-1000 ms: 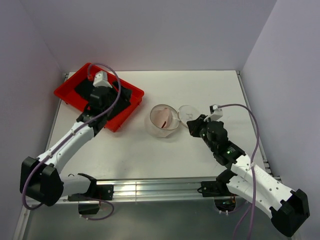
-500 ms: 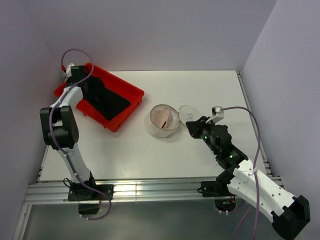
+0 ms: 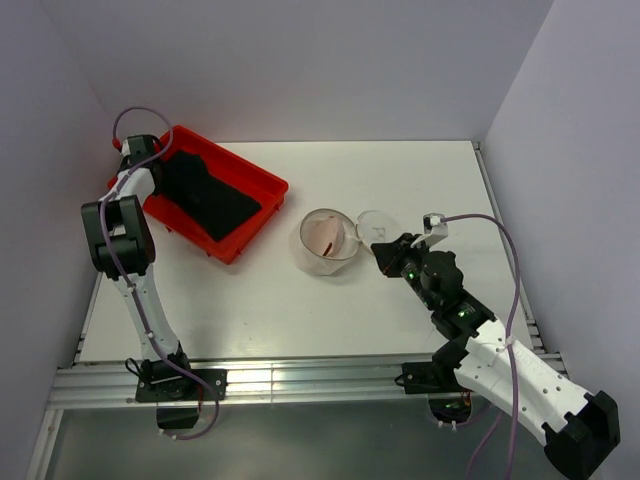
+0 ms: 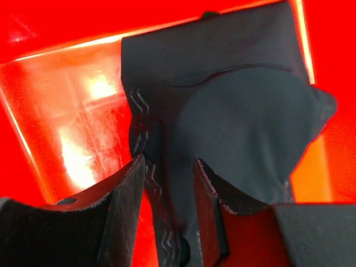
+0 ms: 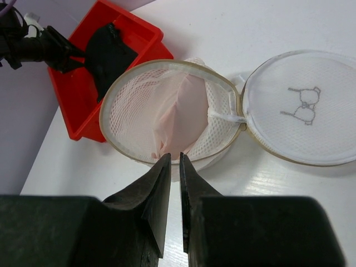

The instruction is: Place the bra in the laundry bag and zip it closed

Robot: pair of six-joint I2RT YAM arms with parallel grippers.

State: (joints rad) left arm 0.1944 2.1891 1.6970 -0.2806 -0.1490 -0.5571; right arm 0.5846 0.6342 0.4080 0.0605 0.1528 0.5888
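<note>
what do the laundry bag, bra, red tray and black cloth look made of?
laundry bag: white open mesh, likely synthetic, translucent, since the bra shows through; stiff hoop rims, material unclear.
bra: soft matte pink-beige fabric, creased.
red tray: glossy moulded plastic, going by the bright glare.
black cloth: thin matte fabric with zigzag stitching; fibre unclear.

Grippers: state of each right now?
Left gripper: open, jaws straddling the edge of the black cloth in the red tray, not clamped.
Right gripper: nearly closed, holding nothing.
</note>
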